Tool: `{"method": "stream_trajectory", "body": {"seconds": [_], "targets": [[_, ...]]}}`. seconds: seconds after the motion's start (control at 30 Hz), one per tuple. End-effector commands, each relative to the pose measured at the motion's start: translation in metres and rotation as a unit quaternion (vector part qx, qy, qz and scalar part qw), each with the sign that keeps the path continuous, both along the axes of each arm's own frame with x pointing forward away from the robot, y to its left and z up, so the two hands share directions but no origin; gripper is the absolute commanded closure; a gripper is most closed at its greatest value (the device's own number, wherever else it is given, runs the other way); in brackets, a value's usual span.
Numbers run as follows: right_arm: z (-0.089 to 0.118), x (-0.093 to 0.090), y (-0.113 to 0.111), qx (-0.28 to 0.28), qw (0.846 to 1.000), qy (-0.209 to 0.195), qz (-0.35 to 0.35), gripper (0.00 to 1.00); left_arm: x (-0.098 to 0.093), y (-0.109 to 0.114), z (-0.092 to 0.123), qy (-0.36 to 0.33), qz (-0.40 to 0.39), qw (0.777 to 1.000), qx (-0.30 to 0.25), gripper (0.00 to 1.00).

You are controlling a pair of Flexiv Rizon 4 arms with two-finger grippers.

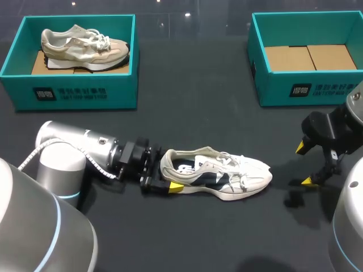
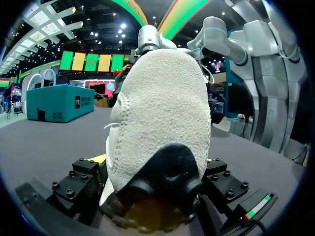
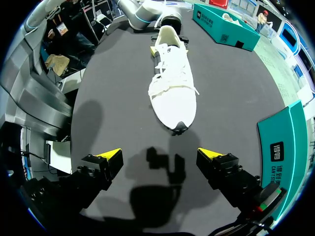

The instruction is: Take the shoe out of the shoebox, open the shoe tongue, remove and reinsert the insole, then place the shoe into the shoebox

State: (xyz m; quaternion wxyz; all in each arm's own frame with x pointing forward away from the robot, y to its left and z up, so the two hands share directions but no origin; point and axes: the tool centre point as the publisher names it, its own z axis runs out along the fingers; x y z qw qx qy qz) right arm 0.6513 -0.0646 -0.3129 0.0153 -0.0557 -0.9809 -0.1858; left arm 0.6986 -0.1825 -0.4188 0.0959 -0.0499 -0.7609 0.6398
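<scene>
— Where's the white shoe?
— On its sole on the dark table, navy side panels, white laces. Its heel sits between the left gripper jaws, which seem to clamp it from both sides.
— The right gripper?
— Spread wide, holding nothing, the toe well ahead of it.
— Boxes?
— A teal box beyond the left jaws holds a beige shoe; the other box stands beyond the right jaws.

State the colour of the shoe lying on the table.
The shoe is white with dark side markings; the head view shows it best.
</scene>
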Motion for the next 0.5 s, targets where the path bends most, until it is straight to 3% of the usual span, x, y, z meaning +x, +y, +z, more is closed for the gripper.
{"method": "stream_trajectory", "body": {"seconds": [0.03, 0.5], "targets": [[0.000, -0.002, 0.000, -0.001, 1.000, -0.001, 0.000, 0.00, -0.013, 0.005, 0.004, -0.009, 0.026, 1.000, 0.004, 1.00], [0.000, -0.002, 0.000, -0.001, 1.000, -0.001, 0.000, 0.00, -0.016, 0.025, 0.000, -0.005, 0.050, 0.999, 0.002, 1.00]]}}
